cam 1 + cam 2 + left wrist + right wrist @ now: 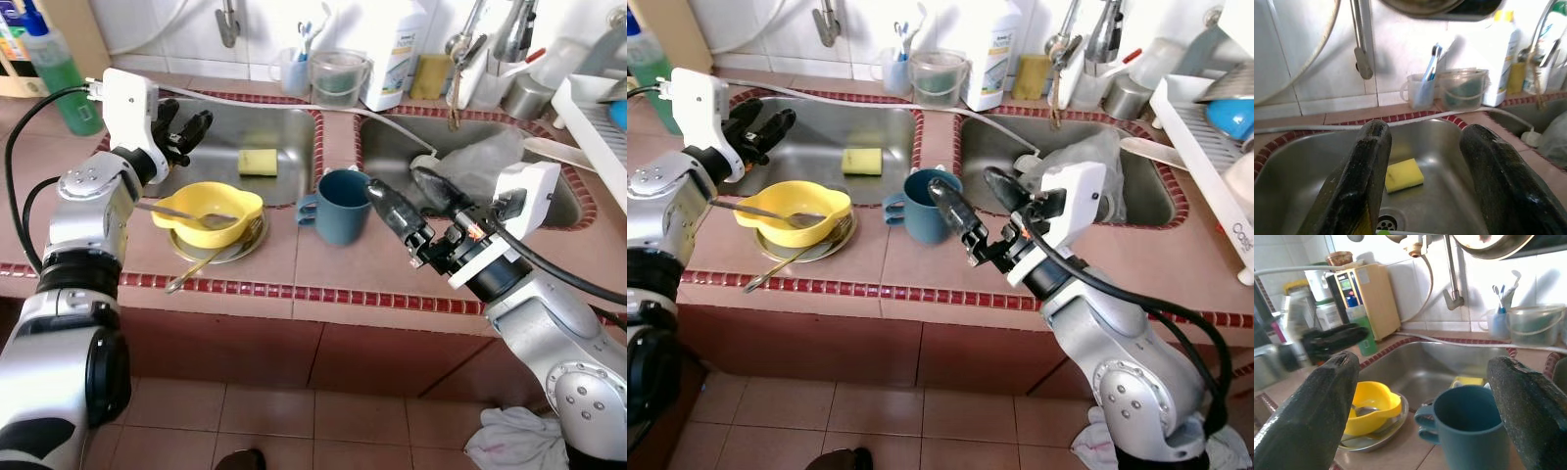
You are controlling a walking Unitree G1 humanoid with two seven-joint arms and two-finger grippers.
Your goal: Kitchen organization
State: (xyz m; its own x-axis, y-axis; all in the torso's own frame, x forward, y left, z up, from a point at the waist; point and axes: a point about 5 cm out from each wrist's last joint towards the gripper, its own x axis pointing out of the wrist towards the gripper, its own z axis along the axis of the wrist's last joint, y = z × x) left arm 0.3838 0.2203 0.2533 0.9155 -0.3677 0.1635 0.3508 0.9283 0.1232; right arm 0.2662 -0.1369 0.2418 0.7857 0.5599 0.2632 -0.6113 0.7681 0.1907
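Your right gripper, fingers spread, faces the blue mug.

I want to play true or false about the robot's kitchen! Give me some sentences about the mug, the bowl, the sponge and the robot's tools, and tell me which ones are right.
1. The mug is blue and stands on the counter between the two sinks. True.
2. The right tool is squeezing the mug. False: it is open beside the mug, not touching it.
3. The yellow bowl has a spoon in it. True.
4. The sponge lies on the counter. False: it lies in the left sink.
5. The left tool is open, holding nothing. True.
6. The bowl sits straight on the tiles. False: it sits on a metal plate.
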